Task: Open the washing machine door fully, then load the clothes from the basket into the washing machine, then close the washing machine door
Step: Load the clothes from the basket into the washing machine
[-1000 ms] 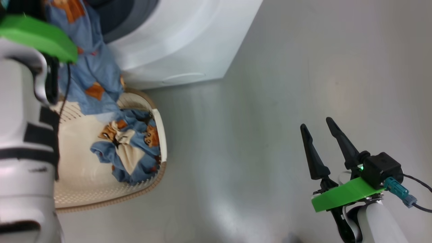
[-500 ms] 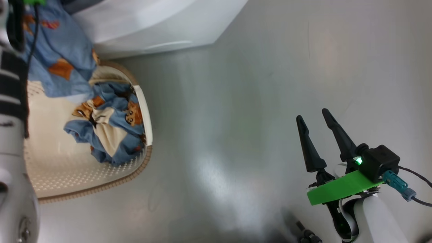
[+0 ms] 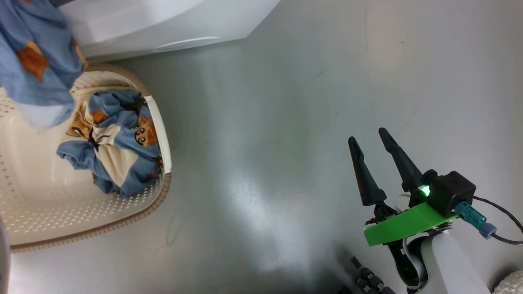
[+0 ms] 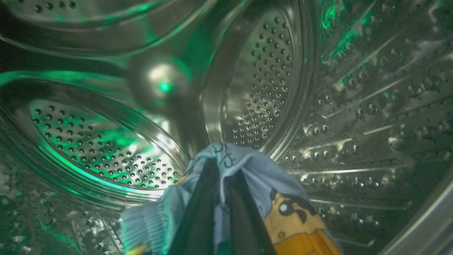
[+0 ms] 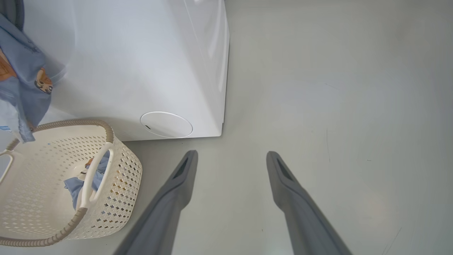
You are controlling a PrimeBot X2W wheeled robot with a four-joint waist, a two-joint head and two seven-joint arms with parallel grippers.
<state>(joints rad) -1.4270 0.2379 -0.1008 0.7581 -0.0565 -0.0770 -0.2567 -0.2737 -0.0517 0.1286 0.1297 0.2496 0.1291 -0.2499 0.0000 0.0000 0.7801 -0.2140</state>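
My left gripper (image 4: 221, 166) is shut on a light-blue garment (image 4: 254, 187) with a cartoon print, inside the washing machine's perforated steel drum (image 4: 262, 88). That garment's tail (image 3: 32, 69) hangs down over the cream basket (image 3: 81, 220). A second bundle of blue and cream clothes (image 3: 114, 151) lies against the basket's right wall. The washing machine's (image 5: 141, 60) white front rises behind the basket (image 5: 116, 191), with its round filter cap (image 5: 166, 124) low down. My right gripper (image 3: 367, 136) hangs open over bare floor, far right of the basket. The washing machine door is out of view.
Smooth grey floor (image 3: 265, 122) spreads between the basket and my right arm. A dark ribbed part of my base (image 3: 367, 281) shows at the bottom edge. The washing machine's right corner (image 5: 222, 127) meets the floor ahead of my right fingers.
The head camera has swung, sliding basket and machine left and up in its view. The garment's tail still hangs over the basket. My right gripper stays open, much as before.
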